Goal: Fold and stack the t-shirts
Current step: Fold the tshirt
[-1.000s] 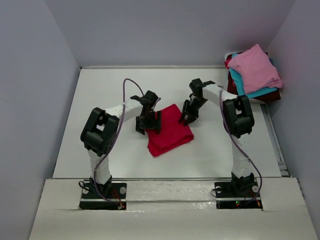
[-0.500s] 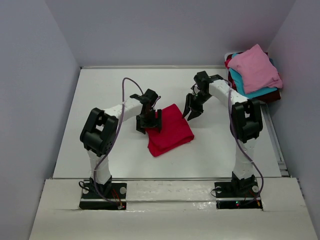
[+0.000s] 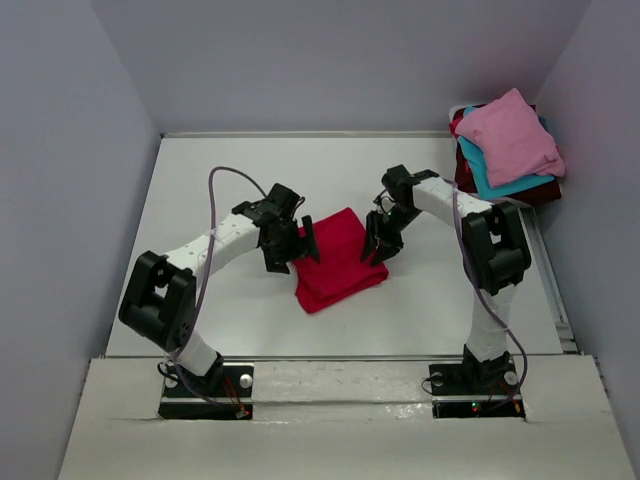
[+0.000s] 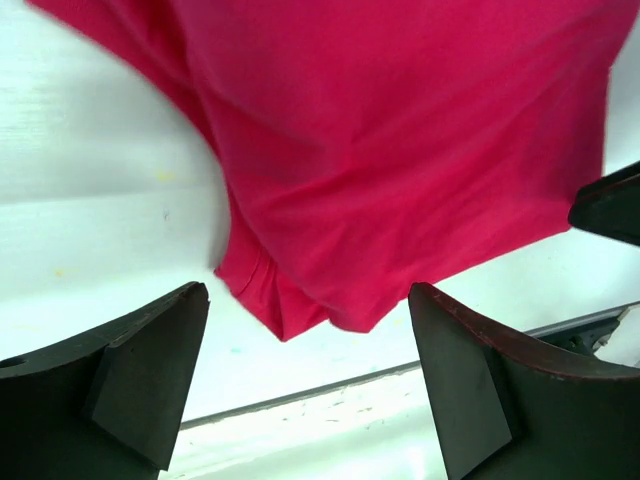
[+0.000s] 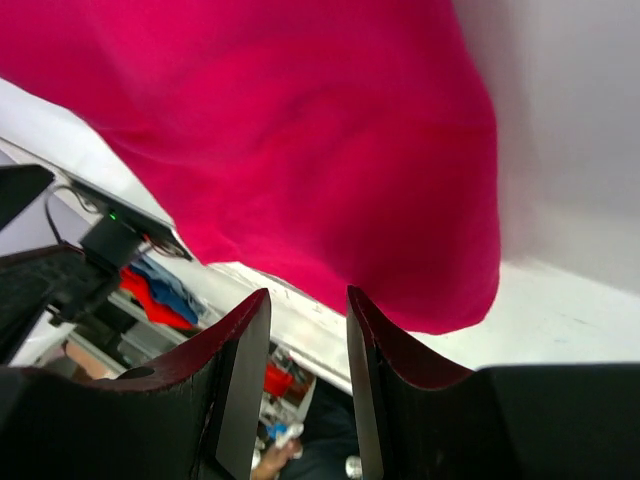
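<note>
Pale grey walls (image 3: 80,150) close in the white table (image 3: 190,190) on the left, back and right. The left part of the table lies bare from the left wall to the left arm (image 3: 215,240). That arm reaches diagonally toward the middle, and a thin cable (image 3: 213,180) loops above it.

The left gripper (image 4: 308,300) hangs low at the left edge of the crimson-red t-shirt (image 3: 340,262). Its dark fingers (image 4: 150,370) are spread wide with nothing between them. In the left wrist view a folded corner of the cloth points at the gap but stays just outside it.

The red shirt lies folded in a rough rectangle, turned at an angle, near the middle of the table. White surface runs along its near side up to the front ledge (image 3: 330,420) where both bases are bolted.

The right gripper (image 5: 308,295) is at the shirt's right edge. Its fingers (image 5: 400,380) stand a narrow slot apart and no cloth is in the slot; the red fabric sits just beyond the tips. The right arm (image 3: 480,240) bends back from there to its base.

The table is bare behind the shirt as far as the back wall. In the back right corner, hard against the right wall, a light pink t-shirt (image 3: 510,135) tops a stack. Under it lie a teal-blue t-shirt (image 3: 490,178) and a dark maroon t-shirt (image 3: 540,193), well apart from the red one.
</note>
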### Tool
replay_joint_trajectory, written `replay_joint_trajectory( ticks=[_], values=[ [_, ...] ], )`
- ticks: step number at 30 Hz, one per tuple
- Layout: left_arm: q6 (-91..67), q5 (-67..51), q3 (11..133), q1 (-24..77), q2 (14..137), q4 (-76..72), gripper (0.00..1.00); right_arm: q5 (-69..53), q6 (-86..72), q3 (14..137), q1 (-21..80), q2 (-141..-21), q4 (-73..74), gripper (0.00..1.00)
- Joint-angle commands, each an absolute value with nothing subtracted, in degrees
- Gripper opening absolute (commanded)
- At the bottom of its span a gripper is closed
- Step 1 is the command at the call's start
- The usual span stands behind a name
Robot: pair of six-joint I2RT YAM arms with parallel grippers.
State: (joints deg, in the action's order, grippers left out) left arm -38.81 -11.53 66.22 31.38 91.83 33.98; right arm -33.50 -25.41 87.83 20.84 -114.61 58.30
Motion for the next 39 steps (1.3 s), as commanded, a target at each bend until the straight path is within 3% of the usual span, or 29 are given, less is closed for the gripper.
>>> replay_joint_trajectory(
  ticks=[1,9,24,39],
  values=[
    [-44.47,-12.57,59.60,31.03,86.75,31.82,0.93,-36.82,-24.52,83.59,23.37,-112.85,53.53,0.42],
    [-47.72,-12.65,53.18,31.03,84.64,27.34,0.94,-37.18,-23.29,79.46,24.08,-113.38,51.77,0.42],
    [-47.37,-12.57,54.58,29.89,91.84,22.94,0.94,-38.14,-24.17,74.97,25.83,-111.53,49.75,0.42],
    [-44.65,-13.36,54.15,26.81,92.11,22.41,0.94,-36.91,-23.91,84.19,26.37,-109.69,56.34,0.42]
  ],
)
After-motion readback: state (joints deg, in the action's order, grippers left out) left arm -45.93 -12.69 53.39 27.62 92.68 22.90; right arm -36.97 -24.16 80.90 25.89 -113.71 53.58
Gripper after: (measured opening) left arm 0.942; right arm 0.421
